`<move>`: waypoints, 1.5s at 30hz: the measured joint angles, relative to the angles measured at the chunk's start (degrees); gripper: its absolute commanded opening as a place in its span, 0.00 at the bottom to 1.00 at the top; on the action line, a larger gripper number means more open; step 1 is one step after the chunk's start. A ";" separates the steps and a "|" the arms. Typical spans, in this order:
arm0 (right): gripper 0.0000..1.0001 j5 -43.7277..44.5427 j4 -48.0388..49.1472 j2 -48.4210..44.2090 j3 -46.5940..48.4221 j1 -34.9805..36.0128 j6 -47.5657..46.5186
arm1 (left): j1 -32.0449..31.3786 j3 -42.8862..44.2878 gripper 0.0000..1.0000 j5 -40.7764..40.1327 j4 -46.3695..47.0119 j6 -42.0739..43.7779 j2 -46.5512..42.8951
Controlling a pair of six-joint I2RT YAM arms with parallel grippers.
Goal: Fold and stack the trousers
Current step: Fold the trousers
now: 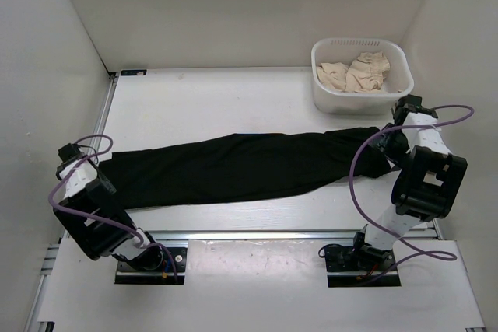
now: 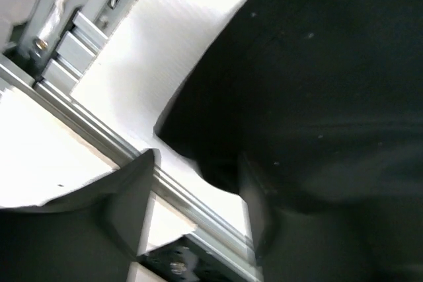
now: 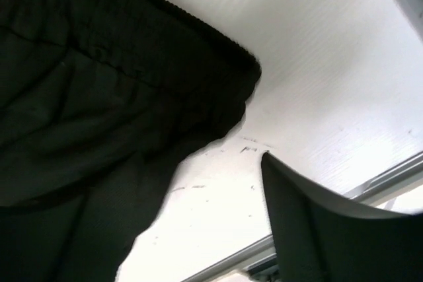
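Note:
Black trousers [image 1: 241, 167] lie stretched across the table from left to right. The waistband end is at the right [image 3: 99, 64] and the leg end is at the left [image 2: 317, 64]. My left gripper [image 1: 105, 176] is low at the leg end and open [image 2: 198, 163]. A corner of the cloth lies between its fingers [image 2: 129, 196], which are not closed on it. My right gripper [image 1: 387, 153] is at the waistband end, open [image 3: 211, 170]. One of its fingers [image 3: 310, 222] is over bare table; the other is lost against the black cloth.
A white basket [image 1: 323, 87] with beige garments [image 1: 358, 73] stands at the back right, just beyond the right arm. White walls enclose the table on three sides. A metal rail [image 1: 257, 235] runs along the near edge by the arm bases.

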 measured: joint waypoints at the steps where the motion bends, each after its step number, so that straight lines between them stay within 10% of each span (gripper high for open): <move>1: 0.83 0.20 0.24 0.00 0.00 0.02 -0.31 | 0.22 0.00 0.74 -0.07 0.04 -0.11 -0.04; 13: 0.99 -1.27 6.38 -14.03 -9.97 0.00 0.44 | 0.83 15.82 0.83 3.19 -5.53 -0.33 -1.09; 23: 0.98 -5.20 15.43 4.24 -9.42 0.02 6.80 | -7.13 9.68 0.80 3.91 -3.82 -0.31 9.57; 30: 0.00 -7.82 20.15 7.52 -6.88 -0.13 10.16 | -9.84 6.86 0.79 2.32 -0.81 -0.31 12.70; 41: 0.00 3.74 16.28 -6.95 -9.49 -1.88 8.35 | -20.28 6.93 0.79 0.61 0.52 -0.28 13.11; 45: 0.00 16.92 12.59 -16.24 -4.28 11.56 5.62 | -24.04 7.93 0.79 0.70 0.31 -0.11 14.16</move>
